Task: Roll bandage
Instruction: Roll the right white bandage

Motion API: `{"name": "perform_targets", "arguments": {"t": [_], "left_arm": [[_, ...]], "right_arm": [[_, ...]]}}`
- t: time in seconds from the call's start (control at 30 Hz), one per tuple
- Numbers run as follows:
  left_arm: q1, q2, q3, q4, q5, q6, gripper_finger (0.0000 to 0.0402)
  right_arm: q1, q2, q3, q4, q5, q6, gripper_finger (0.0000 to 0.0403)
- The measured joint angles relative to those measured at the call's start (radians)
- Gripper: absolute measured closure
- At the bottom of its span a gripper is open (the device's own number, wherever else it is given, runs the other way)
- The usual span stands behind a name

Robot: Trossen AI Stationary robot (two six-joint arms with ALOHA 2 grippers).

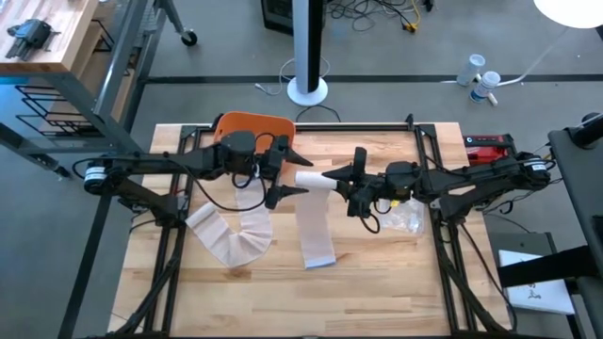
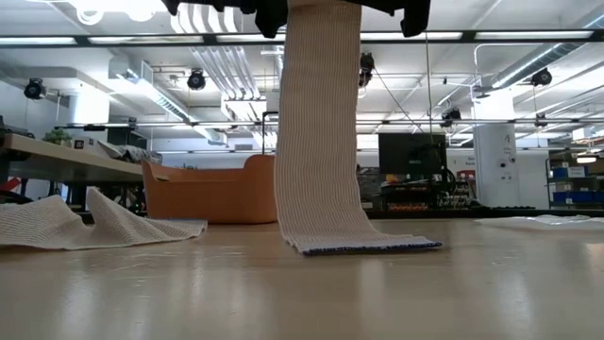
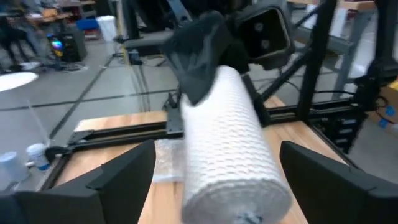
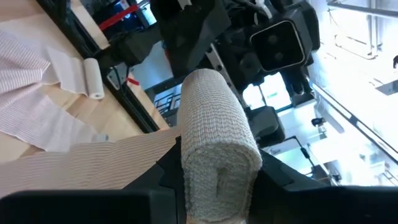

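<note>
The right pincer (image 1: 332,175) clamps the bandage roll (image 4: 217,140) by one end, raised above the bench (image 1: 377,273). The left pincer (image 1: 294,171) stands open, one finger on either side of the roll's far end. From the roll, the loose strip (image 2: 316,132) hangs straight down onto the bench. Beside the left pincer lies a second bandage (image 1: 231,235), crumpled.

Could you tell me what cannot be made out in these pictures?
Left wrist view: the roll hides part of one of the right gripper's jaws.
Low view: the top edge cuts off the roll and both arms; only the hanging strip shows.
High view: the right arm covers part of the clear wrapper.
</note>
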Motion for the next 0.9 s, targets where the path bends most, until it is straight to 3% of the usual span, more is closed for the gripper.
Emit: {"name": "perform_targets", "arguments": {"t": [0.27,0.5,0.9], "left_arm": [[0.003,0.025,-0.001,0.057,0.056,-0.018,0.008],[0.02,0.031,0.0,0.095,0.056,-0.149,0.0105],[0.029,0.057,0.0,0.095,0.057,-0.208,0.0227]], "right_arm": [[0.0,0.0,0.0,0.019,0.001,-0.005,0.0307],[0.0,0.0,0.0,0.021,0.005,-0.053,0.0309],[0.0,0.013,0.002,0.01,0.057,-0.116,0.0303]]}}
